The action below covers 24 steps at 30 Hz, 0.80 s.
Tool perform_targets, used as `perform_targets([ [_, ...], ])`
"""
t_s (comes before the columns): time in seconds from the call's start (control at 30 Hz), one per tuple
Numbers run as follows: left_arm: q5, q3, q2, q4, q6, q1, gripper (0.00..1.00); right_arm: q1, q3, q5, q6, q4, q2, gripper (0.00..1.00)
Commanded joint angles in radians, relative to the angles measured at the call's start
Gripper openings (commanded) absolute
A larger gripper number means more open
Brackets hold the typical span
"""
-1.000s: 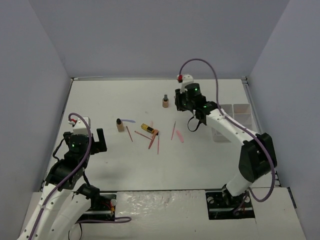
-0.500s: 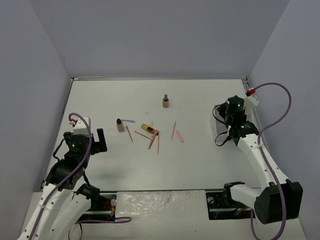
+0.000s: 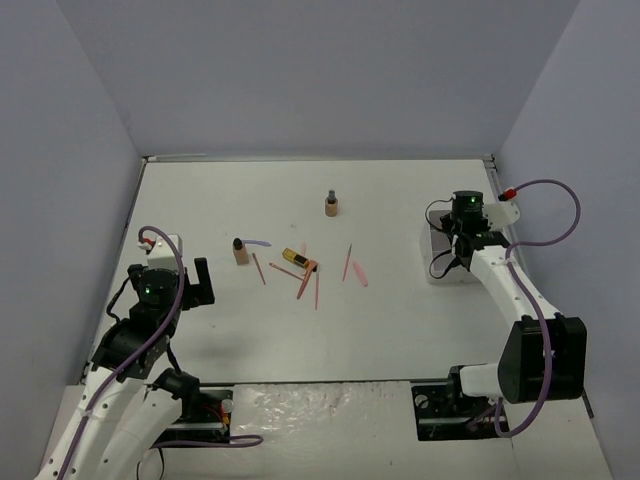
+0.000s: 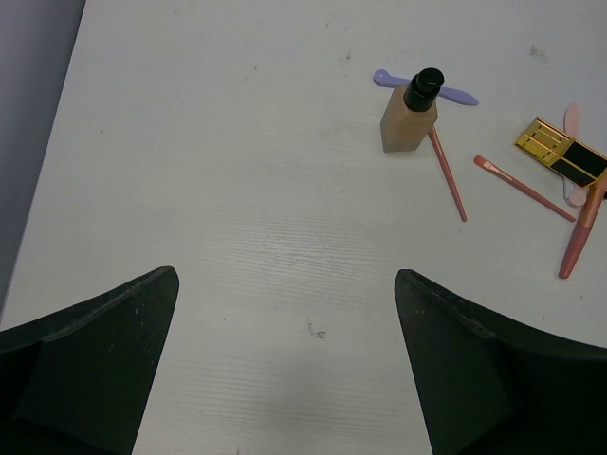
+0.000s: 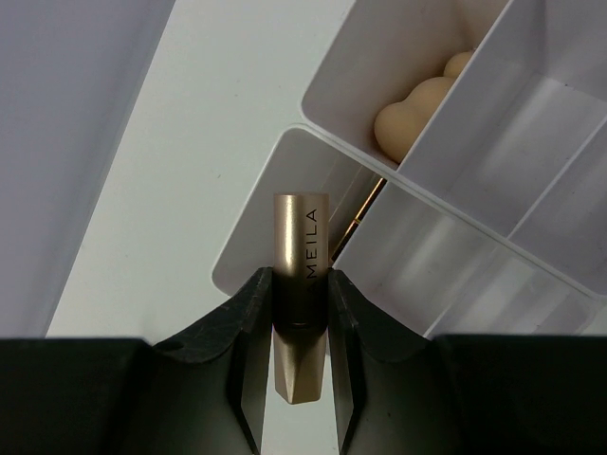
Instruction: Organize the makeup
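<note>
My right gripper point(image 5: 302, 313) is shut on a gold lipstick tube point(image 5: 302, 265) marked MEILA and holds it above a corner compartment of the white tray point(image 5: 248, 237). In the top view that gripper point(image 3: 462, 232) hangs over the tray point(image 3: 432, 272) at the right. A peach sponge point(image 5: 414, 112) lies in another compartment. My left gripper point(image 4: 285, 360) is open and empty over bare table; in the top view it point(image 3: 198, 280) is at the left. A tan bottle point(image 4: 410, 114), pink sticks point(image 4: 446, 175) and a gold-black tube point(image 4: 562, 156) lie ahead of it.
A second tan bottle point(image 3: 331, 204) stands at the back middle of the table. Loose sticks point(image 3: 347, 262) and a lilac stick point(image 3: 258, 242) lie in the middle. Grey walls close in the table on three sides.
My right arm has swung from the table's middle back to the tray at the right, carrying the lipstick tube. The left arm has not moved.
</note>
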Motion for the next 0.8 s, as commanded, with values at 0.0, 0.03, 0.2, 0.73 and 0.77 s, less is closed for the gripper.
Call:
perform_targets([
  [0.0, -0.002, 0.029, 0.008, 0.060, -0.008, 0.010, 0.97, -0.010, 0.077, 0.059, 0.063, 0.053, 0.022, 0.05],
  [0.03, -0.004, 0.029, 0.008, 0.059, -0.009, 0.010, 0.97, -0.012, 0.081, 0.060, 0.067, 0.055, 0.030, 0.06],
  [0.2, -0.007, 0.029, 0.005, 0.058, -0.009, 0.010, 0.97, -0.018, 0.090, 0.044, 0.086, 0.060, 0.059, 0.10],
  [0.73, -0.009, 0.029, 0.004, 0.058, -0.009, 0.010, 0.97, -0.027, 0.070, 0.017, 0.120, 0.076, 0.073, 0.45],
  [0.77, -0.008, 0.029, 0.004, 0.058, -0.010, 0.010, 0.97, -0.026, 0.072, 0.013, 0.115, 0.075, 0.071, 0.47],
])
